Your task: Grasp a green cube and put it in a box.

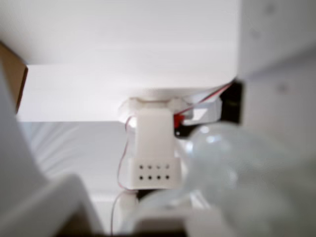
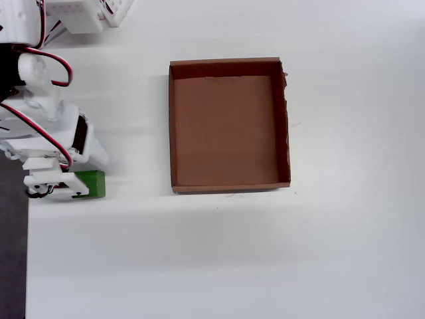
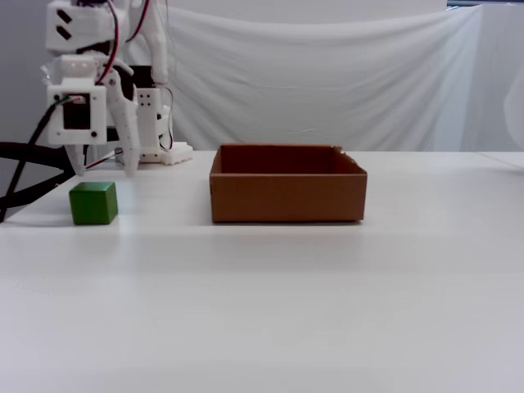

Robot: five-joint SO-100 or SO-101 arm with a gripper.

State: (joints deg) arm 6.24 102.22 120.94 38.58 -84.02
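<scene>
Nothing grasped yet: gripper (image 3: pixel 102 170) hangs just above the green cube (image 3: pixel 92 202), jaws spread wide and empty, cube resting on the table (image 3: pixel 327 295) well left of the empty box (image 3: pixel 286 196) in the fixed view; descent, grasp, carry and drop remain.

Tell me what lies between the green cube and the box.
Nothing: between the green cube and the box is only bare white table. The fixed view shows it; the overhead view agrees, though the arm partly covers the cube there.
</scene>
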